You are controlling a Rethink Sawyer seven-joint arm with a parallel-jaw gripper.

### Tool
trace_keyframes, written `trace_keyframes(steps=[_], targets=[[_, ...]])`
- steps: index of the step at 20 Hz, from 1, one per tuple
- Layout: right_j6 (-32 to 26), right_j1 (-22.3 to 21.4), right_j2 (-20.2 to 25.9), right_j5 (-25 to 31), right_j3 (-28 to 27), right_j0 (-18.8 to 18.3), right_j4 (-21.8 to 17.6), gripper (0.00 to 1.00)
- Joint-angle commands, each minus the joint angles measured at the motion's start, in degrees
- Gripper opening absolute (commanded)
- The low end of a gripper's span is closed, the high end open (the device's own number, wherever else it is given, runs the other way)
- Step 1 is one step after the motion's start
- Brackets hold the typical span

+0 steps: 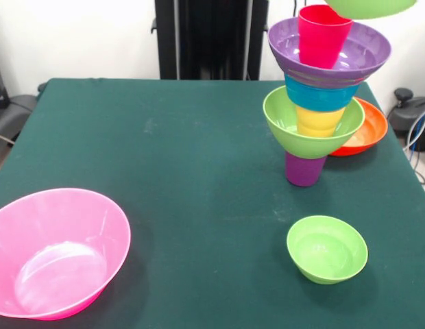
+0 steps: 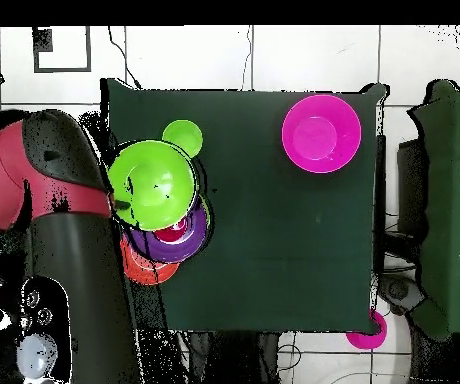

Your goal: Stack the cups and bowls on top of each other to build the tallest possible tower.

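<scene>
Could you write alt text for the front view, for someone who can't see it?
A tower of bright cups and bowls stands on a green table, purple cup at its base, with a lime bowl at the top edge above it. A small lime bowl, a pink bowl and an orange bowl sit loose.

- No legible text, labels, brands, numbers or signs in either view.
- Cups and bowls of the tower (image 1: 321, 103): plain glossy plastic, no print visible.
- Table (image 1: 164, 151): plain dark green surface, no markings readable.
- Robot arm (image 2: 44, 190) in the overhead view: red and black shell, no readable logo or lettering.
</scene>
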Motion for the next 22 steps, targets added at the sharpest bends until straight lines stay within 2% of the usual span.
trace_keyframes(steps=[1, 4, 7, 12, 17, 21, 22], targets=[[7.34, 1.01, -0.45, 9.21, -2.83, 1.45, -2.67, 0.0], [6.34, 0.06, -1.88, 14.02, -3.64, 2.85, -4.53, 0.0], [5.9, -0.14, -2.71, 15.35, -4.39, 3.93, -5.48, 0.0], [3.18, 1.87, -2.54, 21.63, -10.39, 5.31, -7.76, 0.0], [4.33, 2.49, -3.82, 20.51, -8.0, 6.76, -9.47, 0.0], [4.26, 3.26, -4.53, 22.26, -8.28, 7.4, -10.19, 0.0], [4.83, 3.2, -4.83, 21.34, -6.76, 7.8, -10.15, 0.0]])
